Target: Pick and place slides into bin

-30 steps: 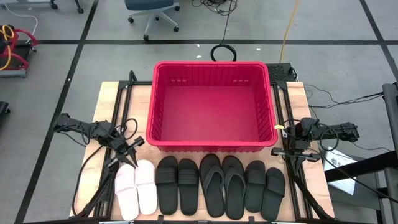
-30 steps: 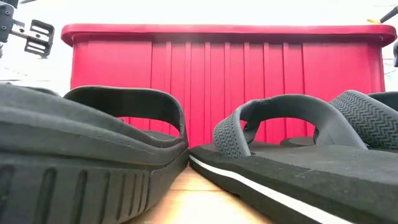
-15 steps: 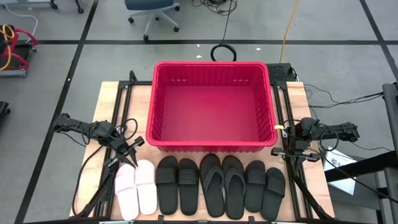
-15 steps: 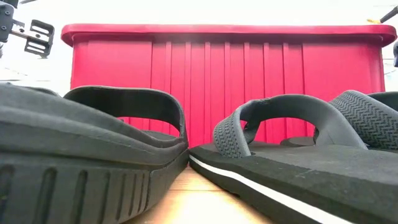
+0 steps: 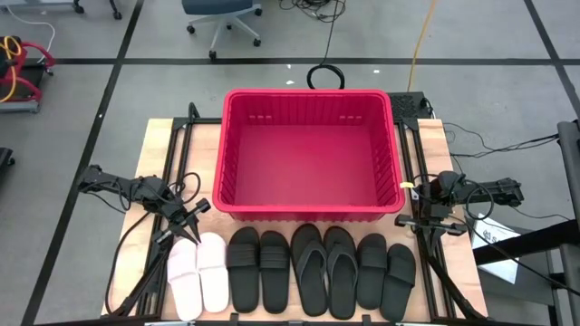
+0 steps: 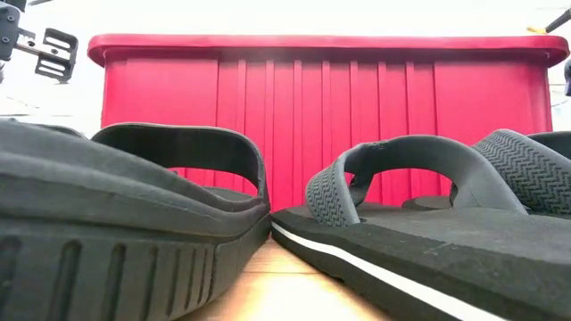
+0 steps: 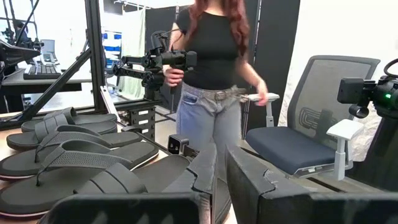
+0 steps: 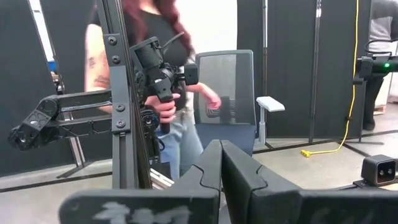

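While nothing is lying in the bin (image 5: 308, 163) yet, the whole task is waiting to be done. Going left to right, the left gripper (image 5: 193, 214) is hovering by the white pair (image 5: 199, 274), its jaws slightly parted and grasping nothing. All eight slides (image 5: 294, 270) are sitting in a row on the counter (image 5: 159, 149) just before the bin. The right gripper (image 5: 421, 193) is parked beside the bin, jaws clenched, empty.

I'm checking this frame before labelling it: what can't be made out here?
- White slides: missing from the low view, outside its frame.
- Bin interior: hidden in the low view by its near wall.
- Black slides: heels cut off by the low view's bottom edge.
- Left gripper: too small in the high view to judge its opening.
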Robot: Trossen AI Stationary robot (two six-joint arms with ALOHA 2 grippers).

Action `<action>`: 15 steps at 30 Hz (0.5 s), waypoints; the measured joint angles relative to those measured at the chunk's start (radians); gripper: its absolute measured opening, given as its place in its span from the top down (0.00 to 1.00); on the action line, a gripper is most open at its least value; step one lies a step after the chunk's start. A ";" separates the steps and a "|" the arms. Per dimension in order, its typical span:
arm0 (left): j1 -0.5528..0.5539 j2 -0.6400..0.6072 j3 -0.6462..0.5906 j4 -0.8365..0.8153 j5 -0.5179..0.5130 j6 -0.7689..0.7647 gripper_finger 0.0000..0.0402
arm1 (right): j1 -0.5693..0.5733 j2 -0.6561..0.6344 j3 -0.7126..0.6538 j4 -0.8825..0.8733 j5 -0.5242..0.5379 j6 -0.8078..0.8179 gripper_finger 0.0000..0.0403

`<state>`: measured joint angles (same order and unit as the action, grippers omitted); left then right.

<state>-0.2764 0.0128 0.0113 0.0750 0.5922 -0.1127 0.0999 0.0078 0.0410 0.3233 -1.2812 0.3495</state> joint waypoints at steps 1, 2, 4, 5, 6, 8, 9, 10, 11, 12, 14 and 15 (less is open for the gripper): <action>0.000 0.000 0.000 0.000 0.000 0.000 0.91 | 0.000 0.000 0.000 0.000 0.001 -0.027 1.00; 0.000 0.000 0.000 0.000 0.000 0.000 0.91 | 0.000 0.000 0.000 0.001 0.007 -0.049 1.00; 0.000 0.000 0.000 0.000 0.000 0.000 0.91 | 0.000 0.000 0.000 0.004 0.058 -0.073 1.00; 0.000 0.000 0.000 0.000 0.000 0.000 0.91 | 0.000 0.000 0.000 0.007 0.107 -0.081 1.00; 0.000 0.000 0.000 0.000 0.000 0.000 0.91 | 0.001 0.000 0.000 0.008 0.157 -0.088 1.00; 0.000 0.000 0.000 0.000 0.000 0.000 0.91 | 0.001 -0.001 -0.001 0.024 0.303 -0.119 1.00; 0.000 0.000 0.000 0.000 0.000 0.000 0.91 | 0.000 -0.002 -0.001 0.029 0.385 -0.131 1.00; 0.000 0.000 0.000 0.000 0.000 0.000 0.91 | -0.001 -0.001 -0.001 0.031 0.462 -0.139 1.00; 0.000 0.000 0.000 0.000 0.000 0.000 0.91 | -0.001 0.000 -0.001 0.025 0.514 -0.140 1.00; 0.000 0.000 0.000 0.000 0.000 0.000 0.91 | -0.001 0.001 -0.001 0.041 0.555 -0.146 1.00; 0.000 0.000 0.000 0.001 0.000 0.000 0.91 | 0.000 -0.001 -0.001 0.079 0.622 -0.164 1.00; 0.000 0.000 0.000 0.001 0.000 0.000 0.91 | -0.001 -0.001 -0.001 0.084 0.634 -0.171 1.00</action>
<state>-0.2760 0.0128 0.0113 0.0761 0.5922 -0.1127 0.0994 0.0072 0.0402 0.4077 -0.6471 0.1780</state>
